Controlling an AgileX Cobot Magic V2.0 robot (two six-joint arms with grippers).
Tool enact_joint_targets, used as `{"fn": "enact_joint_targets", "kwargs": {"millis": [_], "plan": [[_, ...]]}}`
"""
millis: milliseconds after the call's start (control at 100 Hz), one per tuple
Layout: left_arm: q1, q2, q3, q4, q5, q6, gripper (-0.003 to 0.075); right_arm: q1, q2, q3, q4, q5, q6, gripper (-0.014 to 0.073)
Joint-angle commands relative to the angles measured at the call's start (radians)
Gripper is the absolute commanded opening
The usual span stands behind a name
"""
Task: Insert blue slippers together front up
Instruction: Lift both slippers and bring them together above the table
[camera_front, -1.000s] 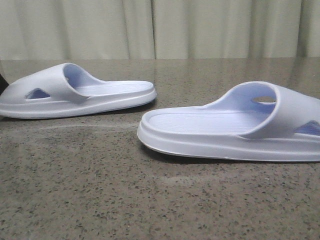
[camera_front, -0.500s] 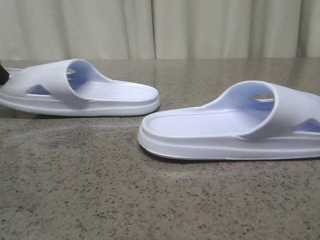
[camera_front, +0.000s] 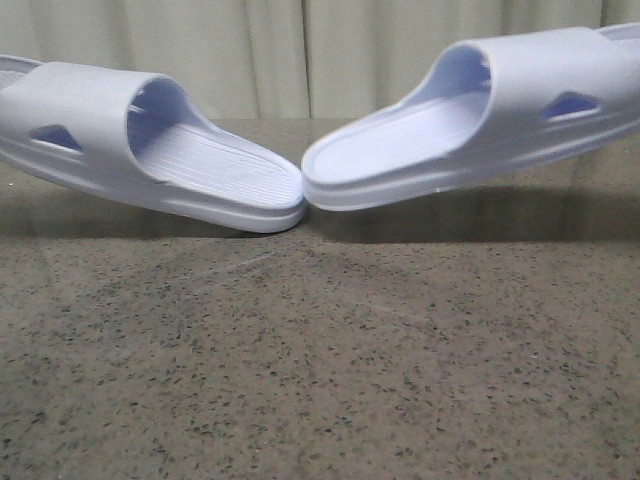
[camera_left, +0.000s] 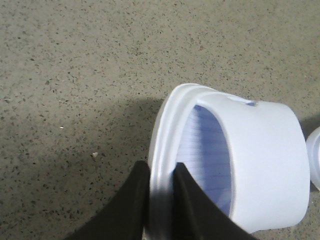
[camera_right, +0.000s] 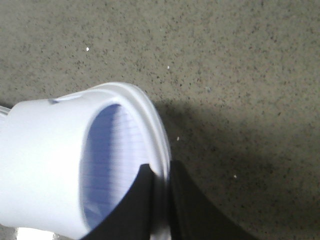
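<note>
Above speckled table, each hand clamps a slipper aloft.

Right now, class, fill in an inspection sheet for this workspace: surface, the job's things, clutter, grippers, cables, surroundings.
Surface: speckled grey-brown stone tabletop, with shadows under both slippers.
Job's things: left blue slipper and right blue slipper, both lifted and tilted, heel ends low and nearly meeting at the middle, strap ends raised outward.
Clutter: nothing seen.
Grippers: left tool shut on the left slipper's sole edge; right tool shut on the right slipper's sole edge. Neither shows in the front view.
Cables: nothing seen.
Surroundings: pale pleated curtain behind the table.
</note>
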Motion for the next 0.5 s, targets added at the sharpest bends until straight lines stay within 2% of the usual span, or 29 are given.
{"fn": "enact_joint_targets", "kwargs": {"millis": [0,190,490], "plan": [[0.006,-0.035,-0.032,-0.035,-0.007,0.000,0.0015,-0.003,-0.034,-0.056,0.057,-0.032,-0.013,-0.0107],[0.006,-0.035,-0.032,-0.073,0.004,-0.002,0.0015,-0.003,-0.056,-0.065,0.080,-0.020,-0.013,-0.0107],[0.006,-0.035,-0.032,-0.285,0.107,0.064,0.0015,-0.003,-0.054,-0.065,0.114,-0.015,-0.013,-0.0107]]}}
